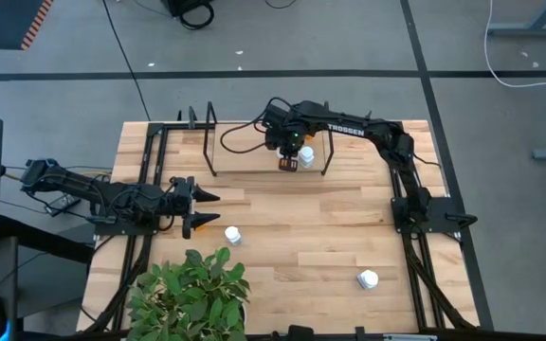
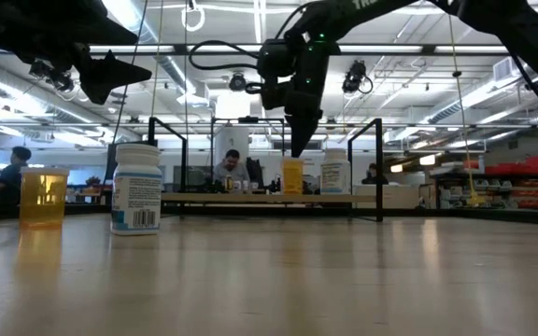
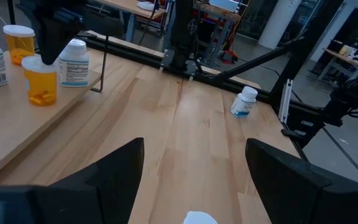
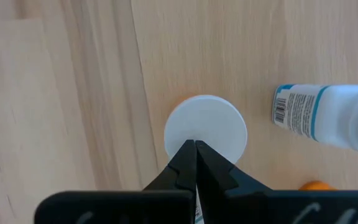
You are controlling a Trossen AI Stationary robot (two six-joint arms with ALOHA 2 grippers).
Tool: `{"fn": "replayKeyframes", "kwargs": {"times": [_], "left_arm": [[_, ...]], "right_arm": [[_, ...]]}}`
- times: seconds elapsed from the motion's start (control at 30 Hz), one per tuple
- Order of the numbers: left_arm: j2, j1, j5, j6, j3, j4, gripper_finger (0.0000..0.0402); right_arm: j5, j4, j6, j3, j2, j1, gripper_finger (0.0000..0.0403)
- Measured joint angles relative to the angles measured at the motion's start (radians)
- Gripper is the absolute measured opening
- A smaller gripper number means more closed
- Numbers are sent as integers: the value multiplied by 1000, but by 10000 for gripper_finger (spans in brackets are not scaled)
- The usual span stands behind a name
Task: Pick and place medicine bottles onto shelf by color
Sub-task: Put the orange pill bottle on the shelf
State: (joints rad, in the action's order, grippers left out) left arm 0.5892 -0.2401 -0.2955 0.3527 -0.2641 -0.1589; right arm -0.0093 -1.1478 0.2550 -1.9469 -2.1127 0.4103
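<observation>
Two claws — right claw (image 4: 195, 144) pinched closed above orange bottle (image 4: 206, 132), left claw (image 1: 204, 211) wide.

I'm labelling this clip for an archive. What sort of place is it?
Probably a big open lab or workshop: ceiling strip lights, red shelving along one wall, and a person at a desk behind the table.

"TROSSEN" reads in white on the right arm (image 1: 349, 130); the bottle labels' print is illegible.
</observation>
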Motion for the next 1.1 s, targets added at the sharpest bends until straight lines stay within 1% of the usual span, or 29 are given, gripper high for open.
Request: {"fn": "replayKeyframes", "kwargs": {"times": [0.47, 0.8, 0.9, 1.1], "left_arm": [[0, 0, 0, 0, 0, 0, 286], [0, 0, 0, 2, 0, 0, 286], [0, 0, 0, 3, 0, 0, 286], [0, 0, 0, 3, 0, 0, 286]], "right_arm": [[0, -32, -5, -124, -10, -8, 6], [-2, 7, -12, -97, -7, -7, 6], [-19, 39, -16, -59, -6, -6, 6], [-20, 66, -18, -1, -2, -1, 6]]}}
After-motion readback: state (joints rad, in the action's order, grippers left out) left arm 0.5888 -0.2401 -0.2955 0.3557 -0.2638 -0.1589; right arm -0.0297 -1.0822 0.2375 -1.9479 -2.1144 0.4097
